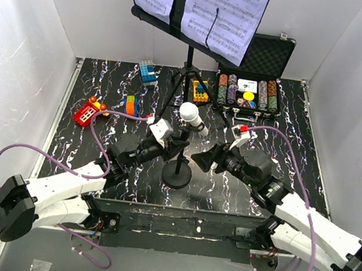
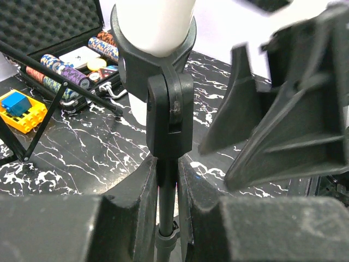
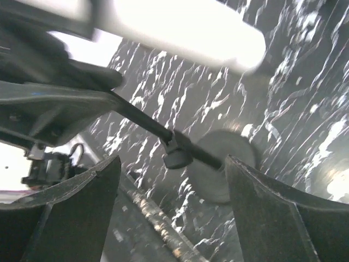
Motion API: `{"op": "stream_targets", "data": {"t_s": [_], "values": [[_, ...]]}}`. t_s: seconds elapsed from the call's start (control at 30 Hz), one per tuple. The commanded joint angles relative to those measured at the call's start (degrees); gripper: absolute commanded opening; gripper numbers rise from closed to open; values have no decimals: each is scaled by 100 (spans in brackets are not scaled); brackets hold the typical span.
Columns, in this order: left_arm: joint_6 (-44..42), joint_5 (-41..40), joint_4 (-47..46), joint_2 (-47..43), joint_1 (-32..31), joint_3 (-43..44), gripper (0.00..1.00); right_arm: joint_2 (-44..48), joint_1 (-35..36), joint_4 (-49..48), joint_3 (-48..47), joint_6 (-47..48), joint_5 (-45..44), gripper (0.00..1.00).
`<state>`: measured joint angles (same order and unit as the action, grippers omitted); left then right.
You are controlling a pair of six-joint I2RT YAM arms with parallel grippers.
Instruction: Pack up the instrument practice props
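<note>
The microphone (image 1: pixel 193 118), white, head included, sits tilted in a black clip on a thin pole over a round black base (image 1: pixel 177 175) at the table's middle. My left gripper (image 1: pixel 175 149) is shut on that pole just below the clip; in the left wrist view (image 2: pixel 166 180) its pads press the pole (image 2: pixel 166 210) under the clip (image 2: pixel 168 109). My right gripper (image 1: pixel 202 159) is open and empty just right of the pole; its wrist view (image 3: pixel 172 185) shows the pole (image 3: pixel 143 118) and base (image 3: pixel 221 169) beyond its jaws. The black music stand (image 1: pixel 185 76) stands behind, with sheet-music pages (image 1: pixel 228 10) on its desk.
An open black case of poker chips (image 1: pixel 248 91) lies at the back right. Toy blocks lie about: blue (image 1: pixel 148 72), yellow (image 1: pixel 200 91), red (image 1: pixel 88 112) and an orange-blue one (image 1: pixel 132 105). The stand's tripod legs spread just behind the microphone. White walls enclose the table.
</note>
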<state>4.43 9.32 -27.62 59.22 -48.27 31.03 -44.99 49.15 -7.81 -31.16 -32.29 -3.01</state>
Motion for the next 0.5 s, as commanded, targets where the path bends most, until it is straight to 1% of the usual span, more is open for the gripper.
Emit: {"op": "stream_targets", "data": {"t_s": [0.0,0.1,0.2,0.23,0.27,0.37,0.47], "values": [[-64,-290,327,142,-217,0,0,-439,-502,-1149,557,-2313,1811,86],[-135,-553,309,99,-341,-44,0,-791,-722,-2168,953,-3227,2180,86],[-188,-843,266,2,-420,-123,0,-1230,-749,-3074,1252,-3827,2374,84],[-196,-853,248,-24,-455,-167,0,-1353,-749,-3234,1296,-3985,2418,83],[-205,-1053,231,-77,-464,-202,0,-1476,-740,-3392,1314,-4091,2445,82],[-205,-1143,213,-191,-499,-290,0,-1749,-749,-3779,1340,-4250,2541,77],[-188,-1152,230,-288,-517,-334,0,-1969,-749,-4052,1314,-4373,2533,74]]}}
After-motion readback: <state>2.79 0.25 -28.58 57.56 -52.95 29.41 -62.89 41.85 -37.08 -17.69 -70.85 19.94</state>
